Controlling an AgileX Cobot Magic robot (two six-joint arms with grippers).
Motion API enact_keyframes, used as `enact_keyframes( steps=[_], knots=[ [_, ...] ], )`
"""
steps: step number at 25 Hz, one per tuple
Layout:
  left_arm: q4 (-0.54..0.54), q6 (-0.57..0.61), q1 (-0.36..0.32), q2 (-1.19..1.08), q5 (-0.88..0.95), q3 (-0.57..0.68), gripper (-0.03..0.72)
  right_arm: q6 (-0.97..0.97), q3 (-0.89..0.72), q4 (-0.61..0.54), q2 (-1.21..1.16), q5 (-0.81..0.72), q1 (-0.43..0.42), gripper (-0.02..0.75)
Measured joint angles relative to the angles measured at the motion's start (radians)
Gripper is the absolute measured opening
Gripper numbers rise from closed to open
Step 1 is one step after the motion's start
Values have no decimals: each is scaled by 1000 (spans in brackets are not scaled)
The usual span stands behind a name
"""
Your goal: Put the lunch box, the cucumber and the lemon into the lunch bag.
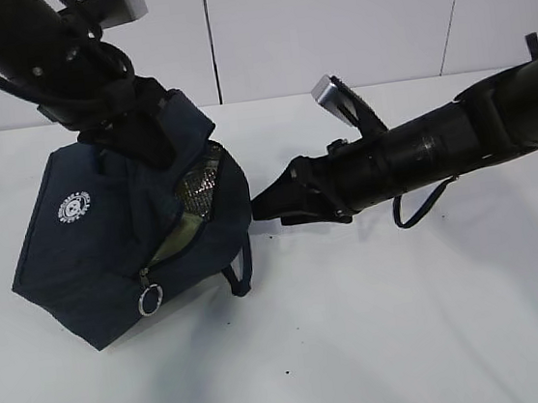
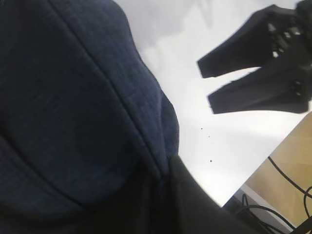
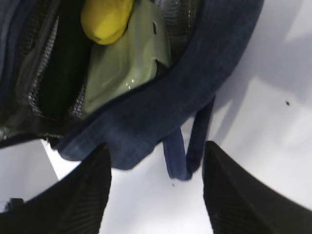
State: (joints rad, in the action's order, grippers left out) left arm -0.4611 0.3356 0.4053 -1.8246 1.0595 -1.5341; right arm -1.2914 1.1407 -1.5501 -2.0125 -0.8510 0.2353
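- The lunch bag (image 1: pixel 100 250) sits toward the table's (image 1: pixel 382 344) left side, mouth unzipped.
- Inside it lie the lunch box (image 3: pixel 127 63), the lemon (image 3: pixel 105 18) on its lid, and the cucumber (image 3: pixel 61 73) beside.
- The right gripper (image 3: pixel 156 195) hangs spread and empty just outside the bag's mouth.
- The left gripper (image 1: pixel 149 128) is closed, pinching the bag's upper fabric.

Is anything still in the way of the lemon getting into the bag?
No. The lemon already lies inside the lunch bag, on the lunch box, with the cucumber beside them. The bag's mouth is open. The right claw is open and empty, just outside the mouth by a handle.
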Motion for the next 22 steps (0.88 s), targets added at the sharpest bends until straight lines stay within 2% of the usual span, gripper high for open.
enact_keyframes(
  steps=[6,11,17,20,22],
  knots=[
    [0,0,0,0,4,0,14,-16,80,-123,-143,-119,0,442],
    [0,2,0,0,4,0,14,-21,101,-211,-207,-147,0,442],
    [0,3,0,0,5,0,14,-25,122,-241,-244,-153,0,442],
    [0,3,0,0,5,0,14,-25,150,-243,-260,-155,7,414],
    [0,3,0,0,5,0,14,-25,170,-243,-266,-155,14,354]
  ],
)
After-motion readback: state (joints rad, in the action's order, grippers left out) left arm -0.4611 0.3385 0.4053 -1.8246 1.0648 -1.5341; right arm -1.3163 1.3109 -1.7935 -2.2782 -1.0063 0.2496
